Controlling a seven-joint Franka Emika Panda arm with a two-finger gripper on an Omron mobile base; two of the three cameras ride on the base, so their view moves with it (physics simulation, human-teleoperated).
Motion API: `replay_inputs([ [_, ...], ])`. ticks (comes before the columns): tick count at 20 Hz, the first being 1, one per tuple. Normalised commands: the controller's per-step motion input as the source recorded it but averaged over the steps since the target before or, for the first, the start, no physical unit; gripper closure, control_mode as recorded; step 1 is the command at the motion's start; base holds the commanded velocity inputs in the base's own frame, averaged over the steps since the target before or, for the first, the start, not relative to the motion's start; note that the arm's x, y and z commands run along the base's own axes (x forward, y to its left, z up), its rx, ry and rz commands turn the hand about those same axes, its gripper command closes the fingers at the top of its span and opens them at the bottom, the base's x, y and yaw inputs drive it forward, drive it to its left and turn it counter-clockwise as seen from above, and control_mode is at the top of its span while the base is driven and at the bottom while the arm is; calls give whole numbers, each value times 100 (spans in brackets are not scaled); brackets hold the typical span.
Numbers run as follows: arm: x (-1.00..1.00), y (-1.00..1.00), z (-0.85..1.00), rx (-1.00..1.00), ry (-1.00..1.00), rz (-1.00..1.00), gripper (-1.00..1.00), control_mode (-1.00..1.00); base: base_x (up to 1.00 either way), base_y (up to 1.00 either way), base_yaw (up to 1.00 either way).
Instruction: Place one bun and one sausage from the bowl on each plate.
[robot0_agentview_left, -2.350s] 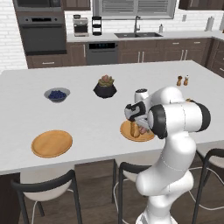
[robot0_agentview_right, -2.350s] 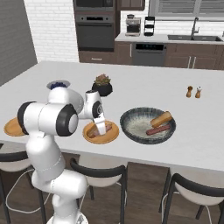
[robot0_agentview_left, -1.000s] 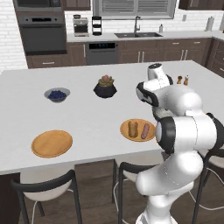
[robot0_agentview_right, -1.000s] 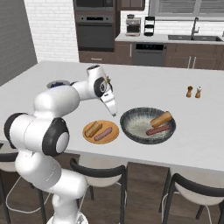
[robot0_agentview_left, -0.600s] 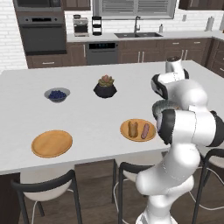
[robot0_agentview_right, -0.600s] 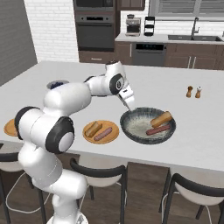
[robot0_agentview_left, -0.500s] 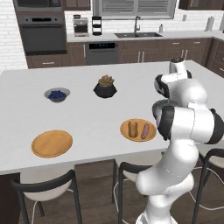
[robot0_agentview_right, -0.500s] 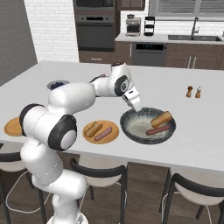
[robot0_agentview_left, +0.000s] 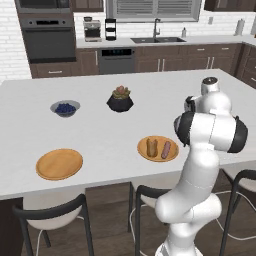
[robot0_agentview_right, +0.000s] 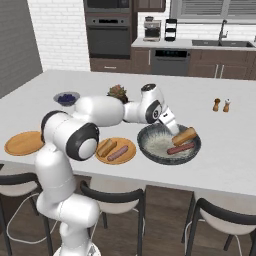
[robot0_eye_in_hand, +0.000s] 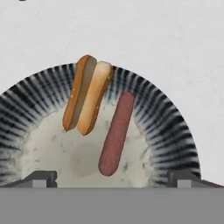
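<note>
White kitchen-island surface carries two flat orange-brown wooden plates: the near plate is served with bun and sausage, the far plate bare. Accordingly the empty, wide-open hand hovers over the wide dark grey bowl, where one tan oblong bun and one reddish-brown sausage lie side by side.

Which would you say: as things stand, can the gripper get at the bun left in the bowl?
Probably yes. The gripper hangs open over the bowl, and the bun lies uncovered on top, beside the sausage and apparently apart from it. Nothing stands between fingers and bun.
</note>
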Motion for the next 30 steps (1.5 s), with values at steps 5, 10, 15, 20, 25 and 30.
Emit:
replay_inputs([
  [5,61,-35,-7,0,-3,-3,-100,-100,0,0,0],
  [10,24,-33,-3,1,2,8,-100,-100,0,0,0],
  [15,28,-9,-28,0,3,5,-100,-100,0,0,0],
  [20,27,0,-38,0,1,0,-100,-100,0,0,0],
  [25,27,-4,-25,0,1,0,-100,-100,0,0,0],
  [30,1,-17,-23,0,8,0,-100,-100,0,0,0],
])
